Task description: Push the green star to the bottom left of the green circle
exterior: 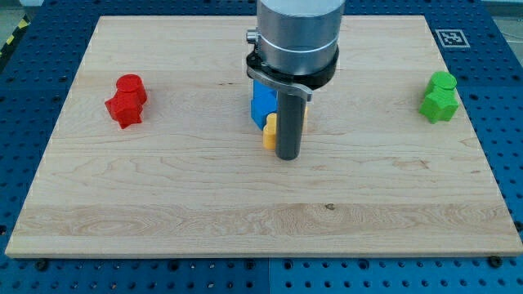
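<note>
Partly hidden: blue blocks (pixel 261 101), yellow blocks (pixel 270 131).

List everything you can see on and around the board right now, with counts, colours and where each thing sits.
red blocks: two, touching, cylinder above star, view's left
green circle: one, view's right
green star: one, touching the circle, just below it
blue blocks: two, centre, partly hidden by the arm
yellow blocks: two, centre, shape unclear
wooden board: one, light wood
blue perforated table: one, around the board
marker tag: one, top right
my tip: one, dark, right beside the yellow blocks
</note>
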Controlling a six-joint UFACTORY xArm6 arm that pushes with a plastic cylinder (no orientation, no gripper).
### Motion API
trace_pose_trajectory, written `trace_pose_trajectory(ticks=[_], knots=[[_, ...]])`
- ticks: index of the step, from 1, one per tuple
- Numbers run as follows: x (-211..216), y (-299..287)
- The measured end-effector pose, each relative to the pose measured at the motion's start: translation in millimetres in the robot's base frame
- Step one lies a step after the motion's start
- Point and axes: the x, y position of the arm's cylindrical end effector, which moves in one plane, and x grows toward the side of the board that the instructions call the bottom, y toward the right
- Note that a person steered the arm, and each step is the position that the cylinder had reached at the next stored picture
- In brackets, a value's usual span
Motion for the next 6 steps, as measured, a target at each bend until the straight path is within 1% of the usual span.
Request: trace_pose_trajectory(ticks=[1,2,3,4,5,6], knots=[[21.0,57.0],[18.6,146.1],[-20.6,240.8],[-66.5,298.2],[-92.6,302.7],[-86.1,280.8]])
